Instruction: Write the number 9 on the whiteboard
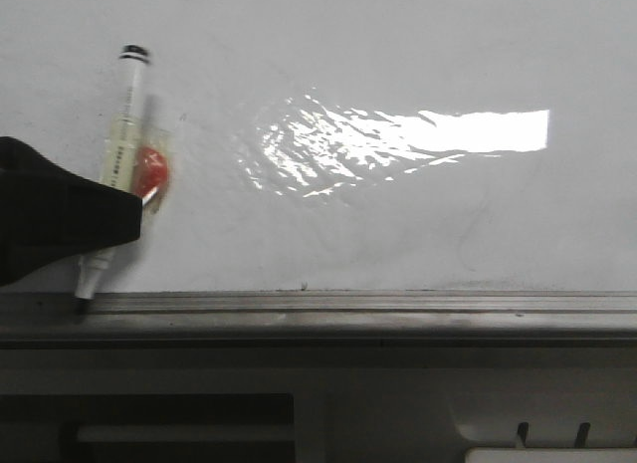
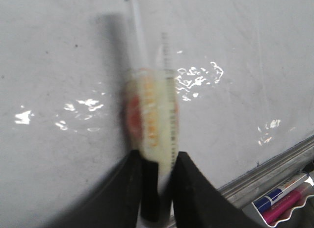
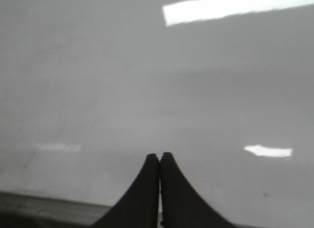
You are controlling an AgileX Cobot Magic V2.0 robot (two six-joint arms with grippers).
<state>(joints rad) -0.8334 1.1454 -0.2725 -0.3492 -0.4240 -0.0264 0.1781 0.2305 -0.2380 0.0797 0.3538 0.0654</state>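
Note:
The whiteboard (image 1: 398,45) fills the front view, glossy white with a bright glare patch (image 1: 478,131). My left gripper (image 1: 127,212) is at the far left, shut on a marker (image 1: 121,134) with a white barrel and a red-orange label. The marker stands nearly upright; its black end is up and its tip (image 1: 84,290) is down by the board's lower rail. The left wrist view shows the marker (image 2: 154,115) clamped between the black fingers of the left gripper (image 2: 157,158). My right gripper (image 3: 160,155) is shut on nothing, over bare whiteboard (image 3: 147,81). The number 9 is out of view.
A grey metal rail (image 1: 348,309) runs along the board's lower edge. A tray (image 2: 308,197) beyond the rail holds a blue marker (image 2: 274,194) and a pink marker (image 2: 287,204). A white object (image 1: 547,453) sits at the front view's lower right.

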